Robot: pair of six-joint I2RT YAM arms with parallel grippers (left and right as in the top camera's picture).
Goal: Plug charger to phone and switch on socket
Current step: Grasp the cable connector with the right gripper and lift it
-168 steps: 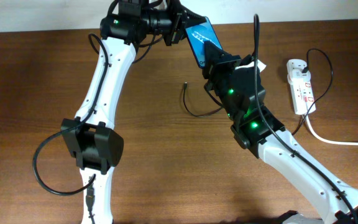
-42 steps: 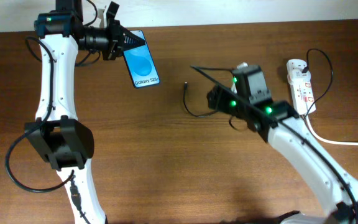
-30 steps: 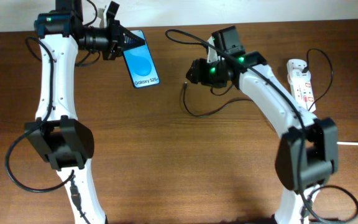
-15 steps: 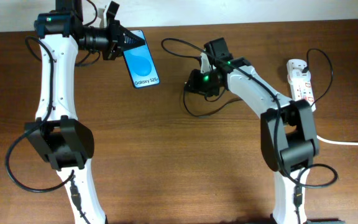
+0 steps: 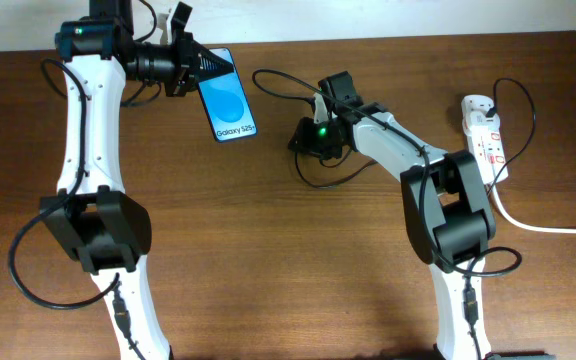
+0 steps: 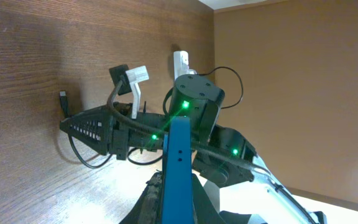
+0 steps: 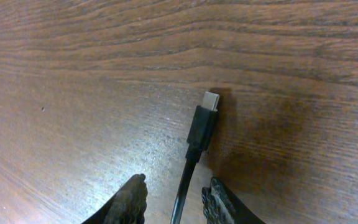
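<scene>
Upper left, the left gripper (image 5: 200, 66) is clamped on the phone (image 5: 230, 98); the right gripper (image 7: 174, 200) has fingers apart around the charger (image 7: 201, 127)

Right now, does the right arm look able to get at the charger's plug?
Probably yes: the right gripper is open, its fingers on either side of the charger cable just behind the plug, which lies on bare table with nothing between.

The table (image 7: 73, 74) is grained, faintly shiny wood; the charger (image 7: 201, 127) is matt black plastic, metal-tipped.
</scene>
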